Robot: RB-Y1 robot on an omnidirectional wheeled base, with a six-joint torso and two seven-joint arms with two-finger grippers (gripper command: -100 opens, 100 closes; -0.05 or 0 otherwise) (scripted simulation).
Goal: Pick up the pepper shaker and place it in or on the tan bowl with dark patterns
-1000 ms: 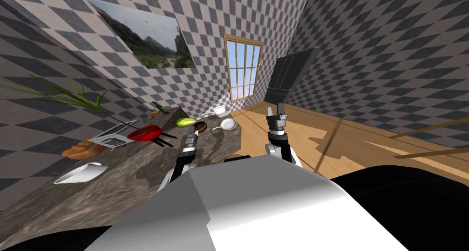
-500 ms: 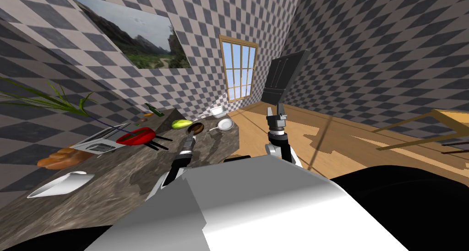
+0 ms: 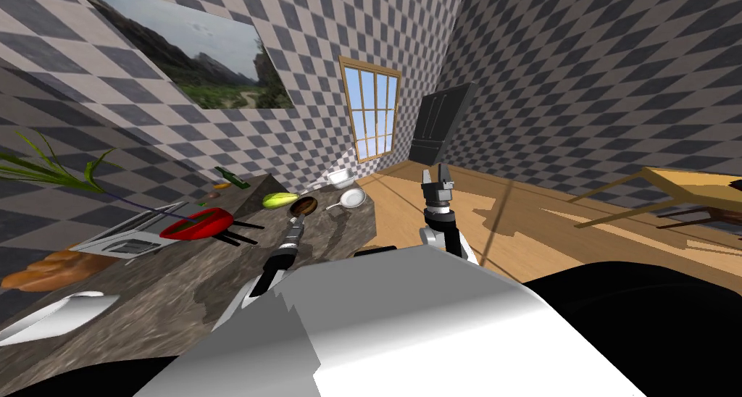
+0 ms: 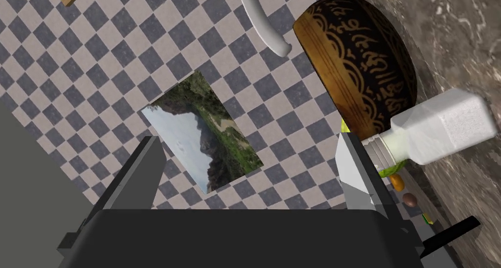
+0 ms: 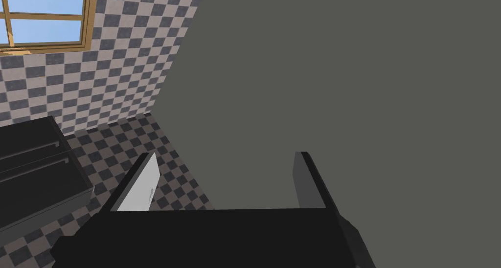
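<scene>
Left wrist view: the left gripper (image 4: pixel 247 143) is open and empty. The white shaker (image 4: pixel 440 128) stands just outside one finger (image 4: pixel 352 167), so the hand likely needs a sideways shift to straddle it. The bowl (image 4: pixel 357 69) sits just behind the shaker, centre-left in the head view. The right gripper (image 3: pixel 438 174) hangs open at centre.

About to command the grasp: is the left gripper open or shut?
Open: the left gripper has its fingers wide apart, pepper shaker outside them, ungrasped.

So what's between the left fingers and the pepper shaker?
Nothing. In the left wrist view, the white pepper shaker has its cap right beside one finger of the open left gripper, outside the gap between them.
</scene>
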